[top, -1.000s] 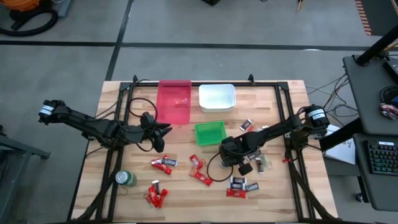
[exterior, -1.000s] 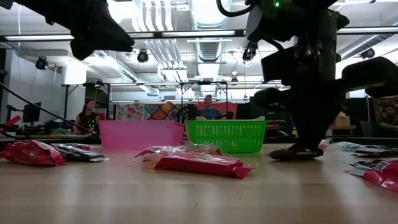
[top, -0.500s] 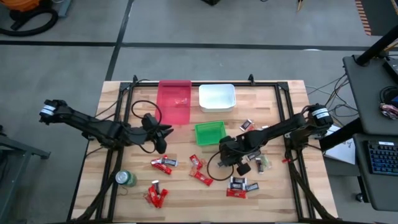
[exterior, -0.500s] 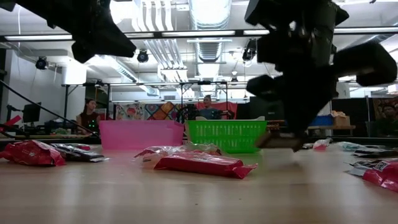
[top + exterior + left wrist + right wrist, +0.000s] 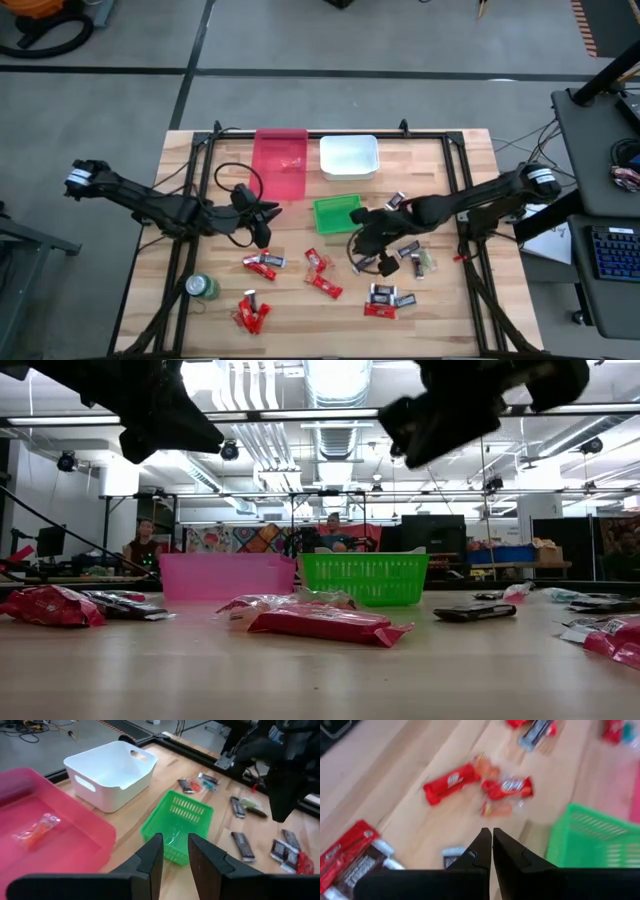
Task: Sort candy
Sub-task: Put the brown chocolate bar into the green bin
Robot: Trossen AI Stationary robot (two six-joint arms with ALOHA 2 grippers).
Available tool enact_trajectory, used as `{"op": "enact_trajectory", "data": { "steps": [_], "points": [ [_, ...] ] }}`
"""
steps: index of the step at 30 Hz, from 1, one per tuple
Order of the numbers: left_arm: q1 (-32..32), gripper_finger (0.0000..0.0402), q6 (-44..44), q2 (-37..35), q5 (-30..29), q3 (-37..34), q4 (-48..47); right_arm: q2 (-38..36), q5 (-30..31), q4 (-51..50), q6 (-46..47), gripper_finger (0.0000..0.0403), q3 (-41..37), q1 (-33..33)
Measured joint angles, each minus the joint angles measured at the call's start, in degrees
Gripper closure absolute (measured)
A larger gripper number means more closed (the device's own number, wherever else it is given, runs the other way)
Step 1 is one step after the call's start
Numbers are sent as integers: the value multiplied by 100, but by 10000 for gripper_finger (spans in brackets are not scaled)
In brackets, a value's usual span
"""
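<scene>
The candy lies scattered over the near half of the wooden table (image 5: pixel 460 160): a red-wrapped bar (image 5: pixel 326 286) and another red piece (image 5: pixel 315 259) toward the middle, two red ones (image 5: pixel 262 264) to their left, more red ones (image 5: pixel 252 311) near the front edge by the green can (image 5: pixel 203 287), and dark black-and-silver pieces (image 5: pixel 385 297) and (image 5: pixel 410 249) on the right side. One dark-wrapped piece (image 5: pixel 454 854) shows just under the right gripper (image 5: pixel 492 849), whose fingers are pressed together with nothing visible between them; whether it carries anything I cannot tell for certain. In the overhead view the right gripper (image 5: pixel 368 232) hangs just beside the near right corner of the green basket (image 5: pixel 322 224), with the dark pieces lying immediately toward the front of it and the red bar a little further to the front left, its long axis running diagonally. The left gripper (image 5: pixel 173 854) has its fingers slightly parted and empty, pointing toward the green basket from the left; it hovers at (image 5: pixel 262 214), near the pink bin (image 5: pixel 281 187), which holds one orange sweet (image 5: pixel 38 829), with the white bin (image 5: pixel 348 171) behind the basket. The right arm looks much the nearer to the dark pieces, the left to the two red ones at the left
</scene>
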Motion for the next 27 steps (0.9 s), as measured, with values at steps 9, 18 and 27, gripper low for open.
{"op": "enact_trajectory", "data": {
  "steps": [9, 18, 27],
  "points": [
    [-327, 327, 11, 431, 19, 0, 608, -122, 32, 67, 234, 394, -43, -40],
    [-713, 327, 310, 841, 8, 0, 1404, -345, -459, 1839, 401, 394, -1477, 40],
    [-792, 327, 475, 1147, -46, 2, 1772, -512, -265, 3569, 1109, 394, -3082, 39]
  ]
}}
